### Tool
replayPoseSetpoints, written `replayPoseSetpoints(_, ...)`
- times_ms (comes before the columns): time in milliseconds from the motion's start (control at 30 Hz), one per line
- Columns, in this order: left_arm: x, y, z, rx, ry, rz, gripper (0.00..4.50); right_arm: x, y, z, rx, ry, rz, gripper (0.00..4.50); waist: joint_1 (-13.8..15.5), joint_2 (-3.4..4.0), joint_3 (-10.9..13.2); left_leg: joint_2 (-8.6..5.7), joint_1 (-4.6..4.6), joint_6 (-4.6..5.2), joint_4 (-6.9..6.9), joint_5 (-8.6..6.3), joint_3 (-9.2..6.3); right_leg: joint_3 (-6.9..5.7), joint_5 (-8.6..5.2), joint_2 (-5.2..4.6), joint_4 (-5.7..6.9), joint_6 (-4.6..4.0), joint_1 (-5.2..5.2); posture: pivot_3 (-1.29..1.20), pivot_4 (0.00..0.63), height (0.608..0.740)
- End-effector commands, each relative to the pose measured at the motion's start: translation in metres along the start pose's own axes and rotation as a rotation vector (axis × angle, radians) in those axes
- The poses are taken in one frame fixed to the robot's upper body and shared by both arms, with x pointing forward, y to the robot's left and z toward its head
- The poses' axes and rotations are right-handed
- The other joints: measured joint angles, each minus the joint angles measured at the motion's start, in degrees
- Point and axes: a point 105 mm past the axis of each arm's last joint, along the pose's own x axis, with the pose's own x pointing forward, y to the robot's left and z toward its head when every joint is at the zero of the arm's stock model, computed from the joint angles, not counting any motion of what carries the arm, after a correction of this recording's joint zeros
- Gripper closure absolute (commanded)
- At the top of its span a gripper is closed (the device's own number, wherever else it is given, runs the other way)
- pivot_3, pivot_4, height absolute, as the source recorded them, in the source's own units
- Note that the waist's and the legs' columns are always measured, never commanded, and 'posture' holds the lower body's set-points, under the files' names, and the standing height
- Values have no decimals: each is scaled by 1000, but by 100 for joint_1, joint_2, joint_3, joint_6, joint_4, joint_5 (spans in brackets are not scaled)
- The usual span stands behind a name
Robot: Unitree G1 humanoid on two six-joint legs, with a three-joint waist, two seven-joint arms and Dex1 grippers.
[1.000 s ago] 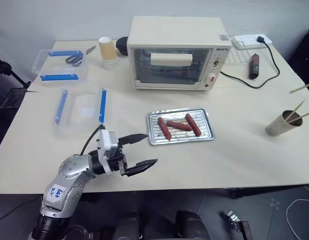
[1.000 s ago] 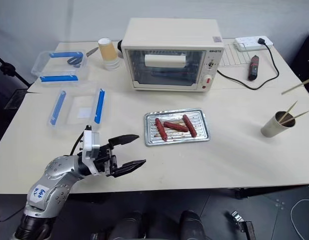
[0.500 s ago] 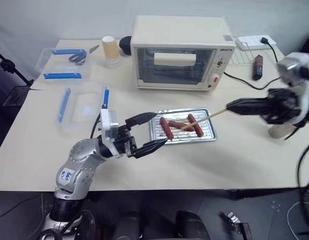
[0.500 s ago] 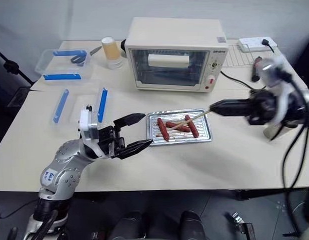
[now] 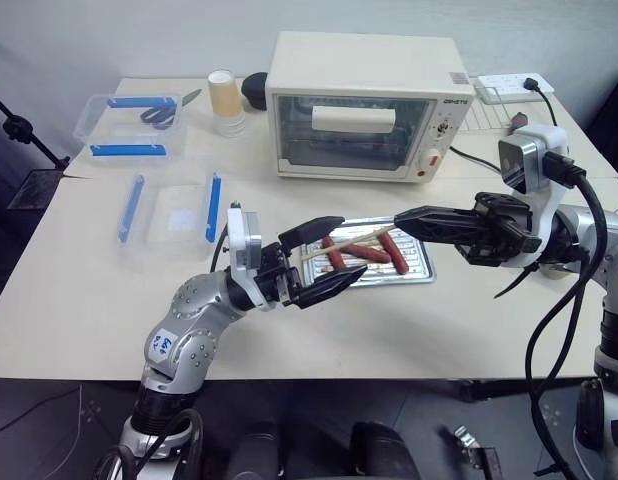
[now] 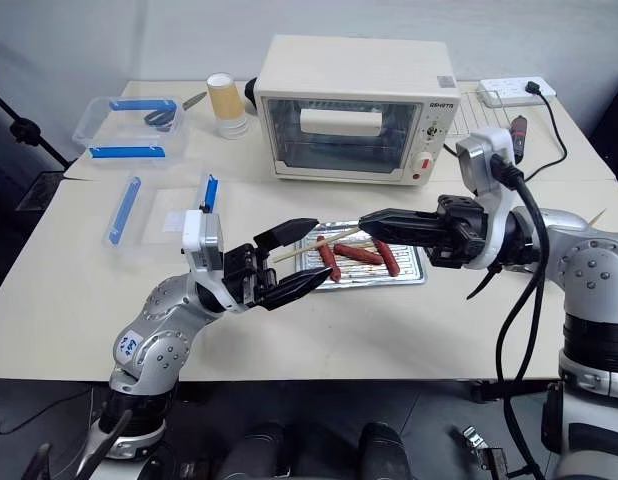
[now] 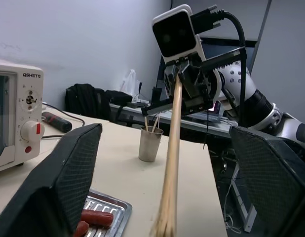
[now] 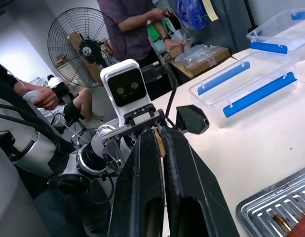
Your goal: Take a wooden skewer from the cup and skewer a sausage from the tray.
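The counter carries everything, and at its far side, behind both tools, stands a cream oven. Beyond the left tool lie two clear boxes with blue clips, and a stack of yellowish cups stands beside the oven.

The tray sits on the counter below and between the two tools, just in front of the oven. Three sausages lie in it (one of them slanted across the middle), none pierced.

The right tool reaches in over the tray from the right, pointing level toward the left one. Its two black fingers are pressed together, pinching the butt of the skewer. From that grip the skewer runs out past the fingertips, across the tray's far-left corner, to the left tool.

The left tool hangs at the tray's left edge, pointing right and a little upward. Its fingers stand wide apart, one above and one below the skewer's free end, which lies in the gap between them; neither finger clearly touches the stick.

The cup stands on the counter well behind the right tool, with more sticks in it.
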Motion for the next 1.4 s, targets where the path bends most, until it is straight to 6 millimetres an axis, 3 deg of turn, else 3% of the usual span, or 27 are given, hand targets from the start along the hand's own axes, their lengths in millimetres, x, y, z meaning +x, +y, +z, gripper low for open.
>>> replayPoseSetpoints(33, 4, -4, 7, 24, -23, -24, 1367, 3, 6, 4, -27, -16, 26, 4500, -1, 0, 0, 0, 0, 0, 0, 0, 0, 0, 0, 0, 0, 0, 0, 0, 150, 740)
replayPoseSetpoints(400, 5, -2, 8, 31, -30, -17, 4378, 9, 7, -9, 19, 14, 33, 4500, 10, -1, 0, 0, 0, 0, 0, 0, -1, 0, 0, 0, -1, 0, 0, 0, 150, 740)
replayPoseSetpoints(433, 5, -2, 9, 34, -32, -13, 4486, 9, 7, -12, 35, 25, 28, 4500, 7, -2, 1, -1, 0, 1, 0, 0, -1, -1, 0, 0, -1, 0, 1, 0, 150, 740)
replayPoseSetpoints(533, 3, -1, 10, 40, -30, -4, 4486, 8, 2, -19, 76, 36, -4, 4500, -2, -2, 1, 0, 0, 1, -2, 0, -1, 0, 0, 0, -2, 0, 1, 0, 150, 740)
replayPoseSetpoints(567, 2, -1, 10, 43, -26, -3, 4499, 7, 1, -20, 86, 41, -14, 4262, -3, -2, 1, 1, 0, 0, -2, 0, -1, -1, 0, 1, -2, 0, 1, 0, 150, 740)
replayPoseSetpoints(767, -6, 3, 12, 70, 8, 24, 4500, -6, -8, -22, 25, 39, -103, 2430, 1, -3, 2, 0, 0, 1, -3, 0, -2, 1, 0, 0, -4, 0, 0, 0, 150, 740)
replayPoseSetpoints(1000, -41, 13, 20, 130, 89, 103, 4500, -48, -14, -30, -73, 108, -265, 140, 1, -3, 2, 0, 1, 1, -12, 0, 2, 0, 0, 1, -11, 0, 0, 0, 150, 740)
replayPoseSetpoints(1133, -70, 13, 19, 137, 150, 179, 4500, -79, -20, -44, -152, 119, -398, 30, 3, -5, 2, 1, 2, 1, -20, 0, 4, 0, 0, 1, -17, 0, 0, 0, 150, 740)
replayPoseSetpoints(1200, -89, 11, 17, 137, 187, 236, 4500, -96, -20, -64, -213, 171, -465, 30, 5, -9, 0, 1, 2, 1, -19, 0, 6, 1, 0, 0, -19, 0, 1, 0, 150, 740)
replayPoseSetpoints(1400, -118, 1, 10, 138, 236, 364, 4500, -111, -15, -98, -331, 247, -509, 30, -1, -11, 1, 2, 10, 2, -23, 1, 5, 7, 1, 0, -27, 2, 6, 0, 150, 740)
